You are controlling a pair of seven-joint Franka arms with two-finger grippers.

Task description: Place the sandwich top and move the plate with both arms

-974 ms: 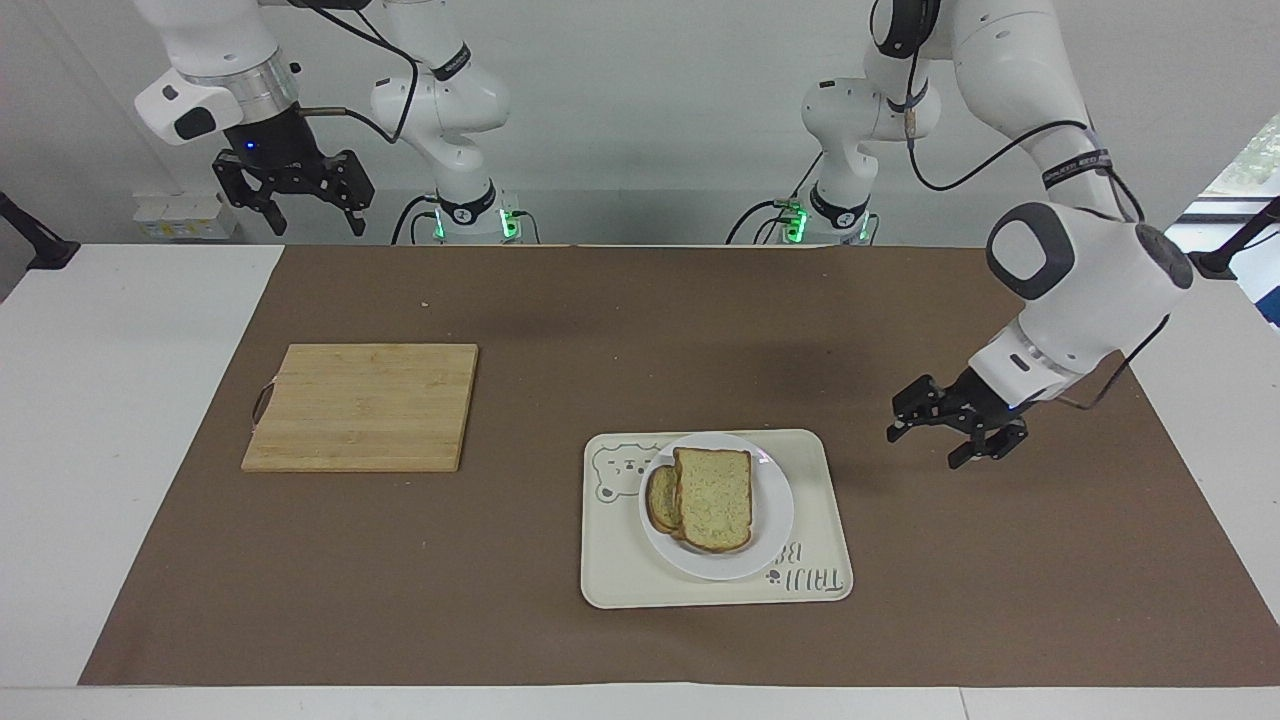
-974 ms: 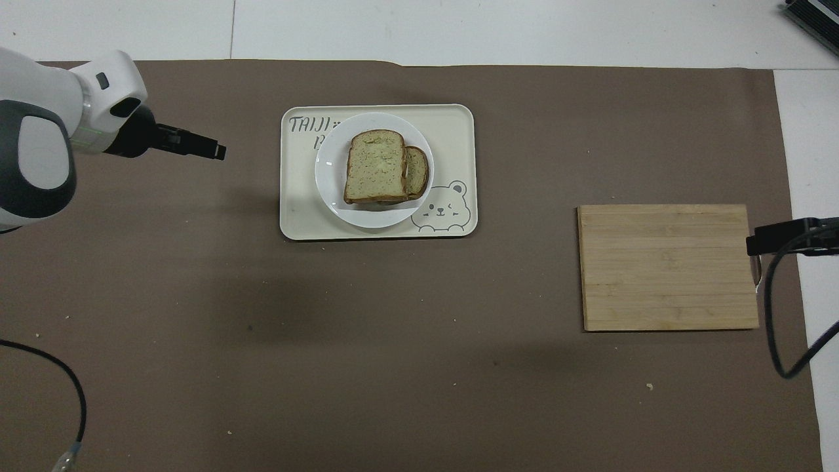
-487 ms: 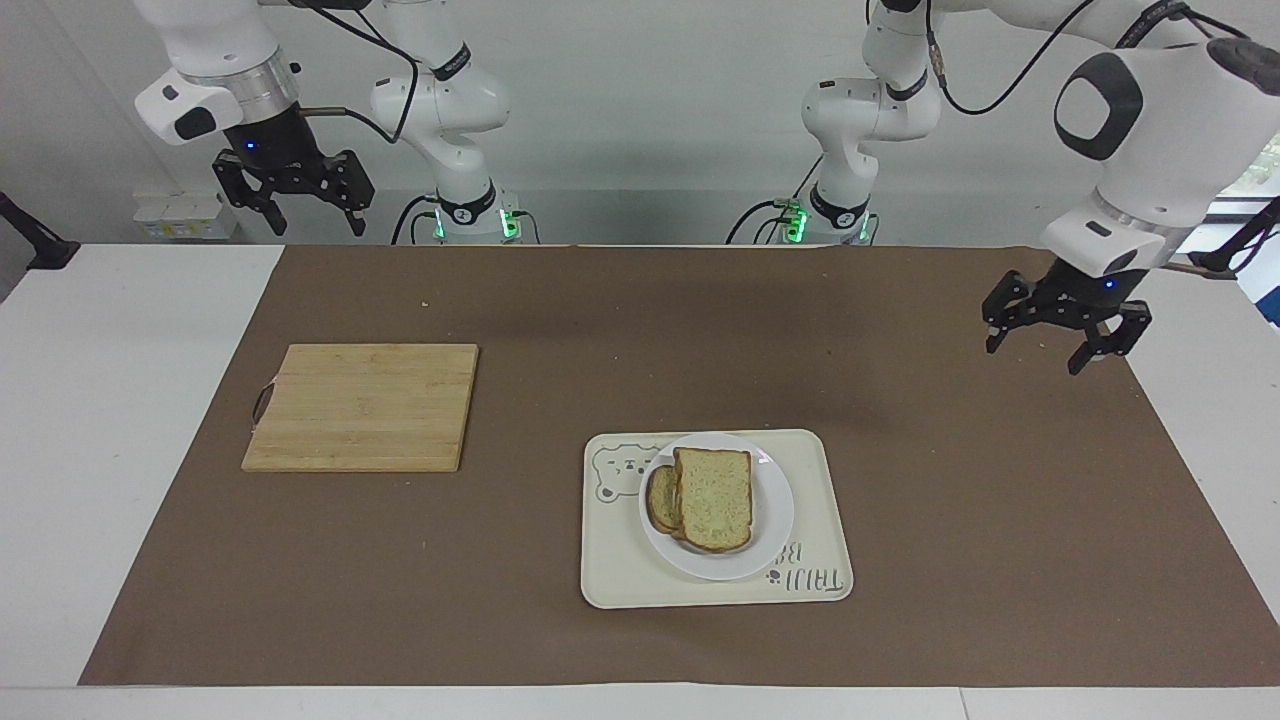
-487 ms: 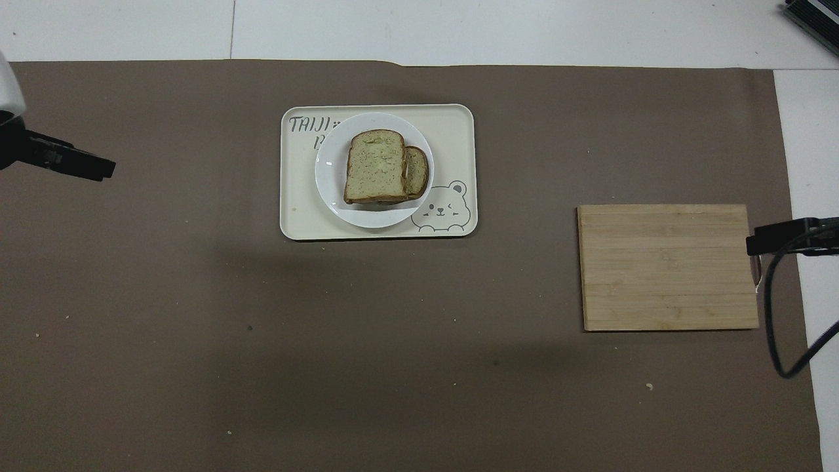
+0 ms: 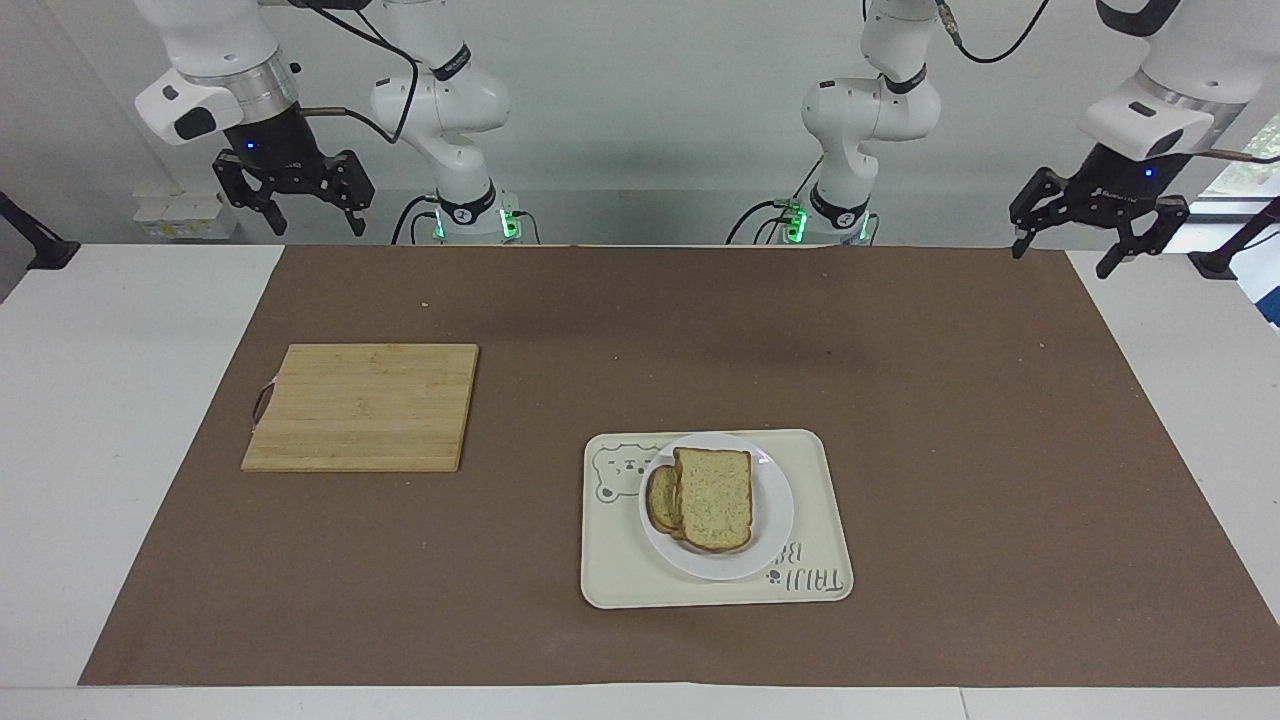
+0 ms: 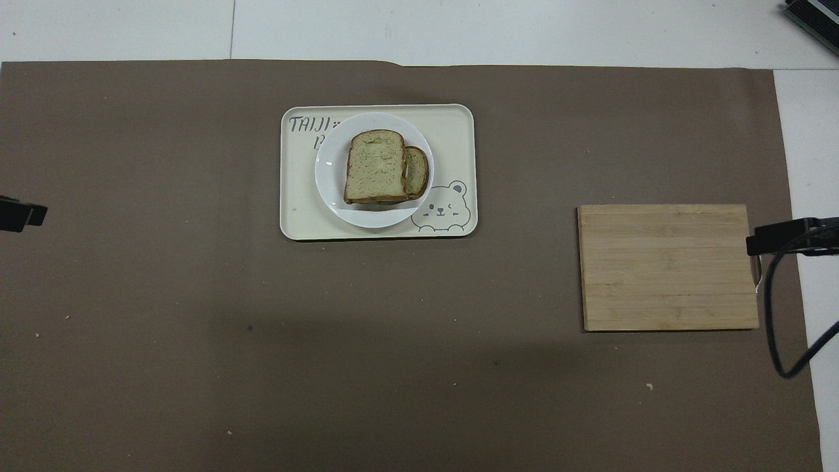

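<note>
The sandwich top [image 5: 714,497] [image 6: 375,166], a pale speckled bread slice with a brown crust, lies on another slice on the round white plate [image 5: 775,520] [image 6: 328,177]. The plate sits on the cream bear tray [image 5: 812,580] [image 6: 452,131]. My left gripper [image 5: 1097,234] is open and empty, raised high over the mat's corner at the left arm's end; only its tip [image 6: 19,214] shows in the overhead view. My right gripper [image 5: 296,202] is open and empty, raised high at the right arm's end, its tip [image 6: 783,237] beside the board.
A wooden cutting board [image 5: 363,406] [image 6: 668,265] lies on the brown mat toward the right arm's end, nearer to the robots than the tray. A black cable [image 6: 780,314] hangs by the board's edge.
My left gripper has risen and pulled back from beside the tray toward the mat's corner at its own end. The right arm, bread, plate and tray have not moved.
</note>
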